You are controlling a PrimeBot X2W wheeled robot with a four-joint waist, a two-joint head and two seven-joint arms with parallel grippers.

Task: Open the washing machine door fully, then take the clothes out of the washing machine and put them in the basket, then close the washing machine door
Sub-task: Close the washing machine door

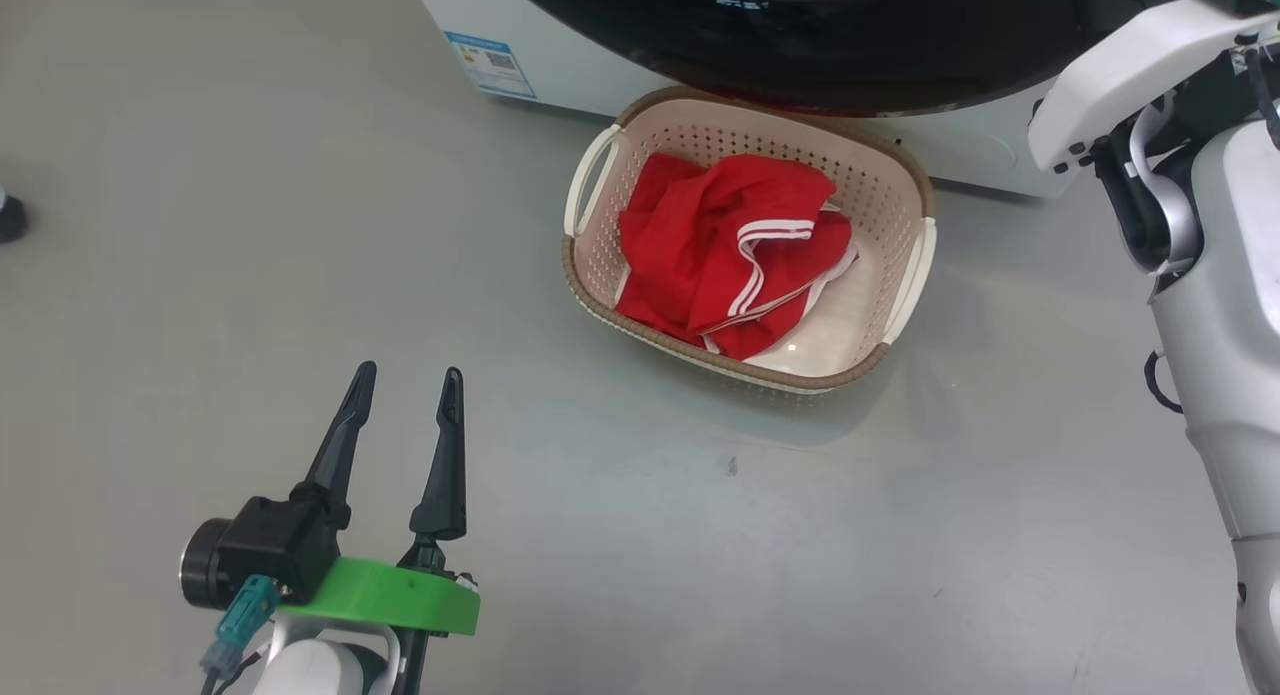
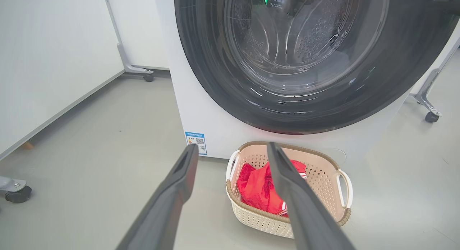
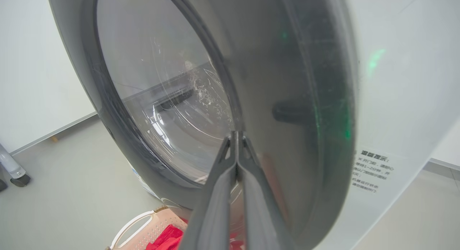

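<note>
Two long, dark, tapering fingers (image 1: 338, 445) of the left gripper (image 1: 410, 370) stand spread wide at the lower left, holding and touching nothing. They hang over smooth grey floor (image 1: 200, 275), which runs open between them and the basket. Farther right, a small blue label sticker (image 1: 490, 63) sits at a lower front corner of the white washing machine (image 1: 570, 70). Just in front of the machine rests the basket (image 1: 598, 260), a rounded rectangle of cream perforated plastic with a brown woven-look rim and two pale side handles. Its far rim lies just below the door. The clothes (image 1: 720, 245) lie crumpled inside it, red fabric with white stripe trim, heaped toward its left side. Above, the washing machine door (image 1: 850, 45) shows a wide glossy black rim around bulging clear glass. At the right, the right gripper (image 3: 236, 135) is clenched and empty, its tips pressed together right at the door's rim. Whether they touch it cannot be told.
</note>
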